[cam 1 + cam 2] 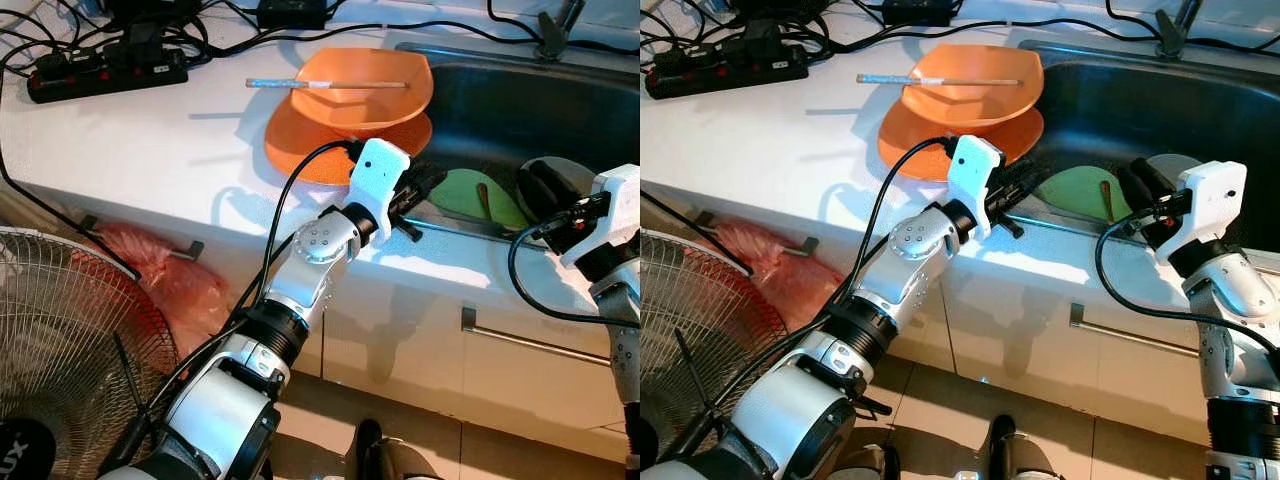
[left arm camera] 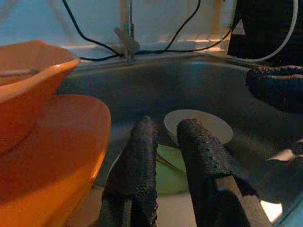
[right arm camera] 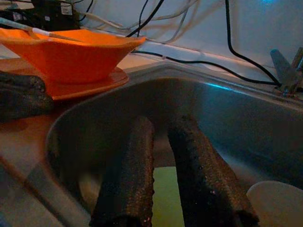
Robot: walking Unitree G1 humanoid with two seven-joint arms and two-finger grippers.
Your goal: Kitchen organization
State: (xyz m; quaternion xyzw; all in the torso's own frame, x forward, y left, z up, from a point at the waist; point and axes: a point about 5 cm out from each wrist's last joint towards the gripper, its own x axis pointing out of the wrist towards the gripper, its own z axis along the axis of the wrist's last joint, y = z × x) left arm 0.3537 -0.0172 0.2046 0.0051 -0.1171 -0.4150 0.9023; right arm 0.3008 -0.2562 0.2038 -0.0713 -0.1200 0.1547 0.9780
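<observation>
**Sink-side approach, both arms at the front rim**

White countertop [image 1: 150,150] runs along the wall, a black power strip [image 1: 105,70] at its back left corner. Toward the counter's right end, hard against the sink's left rim, an orange bowl [image 1: 365,85] sits on an orange plate [image 1: 300,150]; a thin stick-like utensil [image 1: 325,84] lies across the bowl's top, long axis parallel to the counter's front edge.

Left gripper [image 1: 420,195] hovers at the sink's front left corner, just beside the plate's near edge. Fingers [image 2: 142,156] nearly closed, holding nothing.

Steel sink [image 1: 520,110]: a green plate [image 1: 475,195] lies on its floor near the front wall, a small brown item on it, a pale dish [image 2: 199,125] beyond it.

Right gripper [image 1: 1145,185] is over the sink's front rim, fingers [image 3: 130,165] slightly parted, empty, aimed across the green plate.

Judgement: green plate lies between the grippers, directly ahead of the right one; right arm nearer. Orange stack is closer to the left.
</observation>
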